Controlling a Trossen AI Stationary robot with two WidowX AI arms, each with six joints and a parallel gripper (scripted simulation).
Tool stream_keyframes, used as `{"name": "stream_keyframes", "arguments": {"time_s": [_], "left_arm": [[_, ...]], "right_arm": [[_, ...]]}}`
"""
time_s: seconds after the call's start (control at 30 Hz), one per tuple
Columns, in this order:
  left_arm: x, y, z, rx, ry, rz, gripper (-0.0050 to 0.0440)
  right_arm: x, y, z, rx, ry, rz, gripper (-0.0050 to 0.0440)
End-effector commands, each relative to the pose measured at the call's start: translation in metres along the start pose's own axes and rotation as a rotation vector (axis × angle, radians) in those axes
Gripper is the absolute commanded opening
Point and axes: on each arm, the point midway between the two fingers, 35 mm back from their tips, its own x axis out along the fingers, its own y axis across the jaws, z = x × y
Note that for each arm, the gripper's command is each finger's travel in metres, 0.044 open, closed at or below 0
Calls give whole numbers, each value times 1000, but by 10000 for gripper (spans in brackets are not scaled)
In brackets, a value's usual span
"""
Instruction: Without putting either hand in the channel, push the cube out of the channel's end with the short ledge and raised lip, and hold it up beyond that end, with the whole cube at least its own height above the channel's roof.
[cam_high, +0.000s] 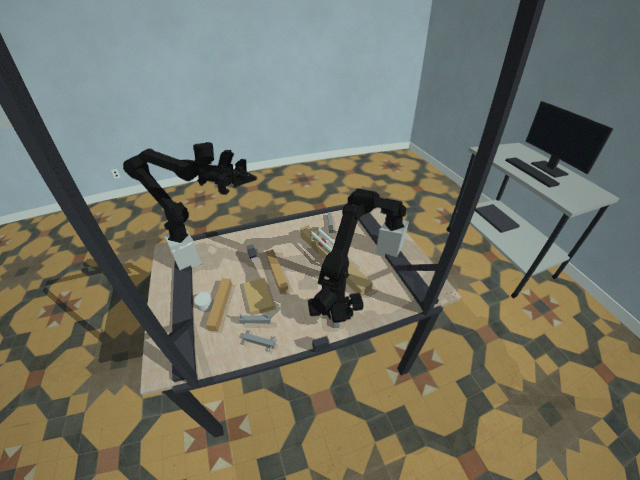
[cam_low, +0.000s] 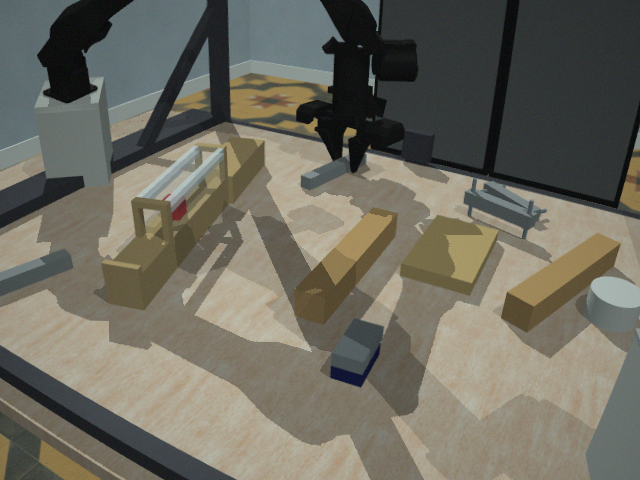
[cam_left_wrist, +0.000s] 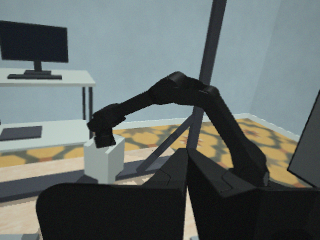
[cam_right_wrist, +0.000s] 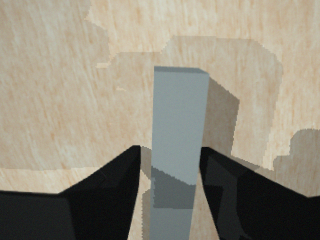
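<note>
The red cube (cam_low: 179, 208) (cam_high: 321, 240) sits inside the wooden channel (cam_low: 199, 227), under its pale roof rails (cam_low: 168, 173), nearer the end with the short ledge and raised lip (cam_low: 122, 265). My right gripper (cam_low: 345, 164) (cam_right_wrist: 170, 154) points down, open, with its fingertips on either side of a grey bar (cam_low: 316, 177) (cam_right_wrist: 179, 115) lying on the table. A gap shows between the left fingertip and the bar in the right wrist view. My left gripper (cam_high: 253, 178) (cam_left_wrist: 185, 155) is shut and empty, high above the table and away from the channel.
A second grey bar (cam_low: 36, 272) (cam_high: 329, 222) lies beyond the lipped end. Two amber beams (cam_low: 356, 248) (cam_low: 563, 279), a flat block (cam_low: 429, 253), a grey-and-blue block (cam_low: 357, 348), a grey pegged piece (cam_low: 498, 207) and a white cylinder (cam_low: 614, 304) stand elsewhere on the table.
</note>
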Motion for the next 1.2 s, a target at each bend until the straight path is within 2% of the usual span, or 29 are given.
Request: {"name": "stream_keyframes", "arguments": {"time_s": [0.0,0.47,0.5,0.97,1.17], "left_arm": [[-2,0,10,-4,-26,1,0],[-2,0,10,-4,-26,1,0],[-2,0,10,-4,-26,1,0],[-2,0,10,-4,-26,1,0],[-2,0,10,-4,-26,1,0]], "right_arm": [[-14,-7,4,-1,-22,-26,150],[-17,-8,5,-2,-26,-28,150],[-16,-8,5,-2,-26,-28,0],[-16,-8,5,-2,-26,-28,0],[-27,-8,5,-1,-26,-28,0]]}}
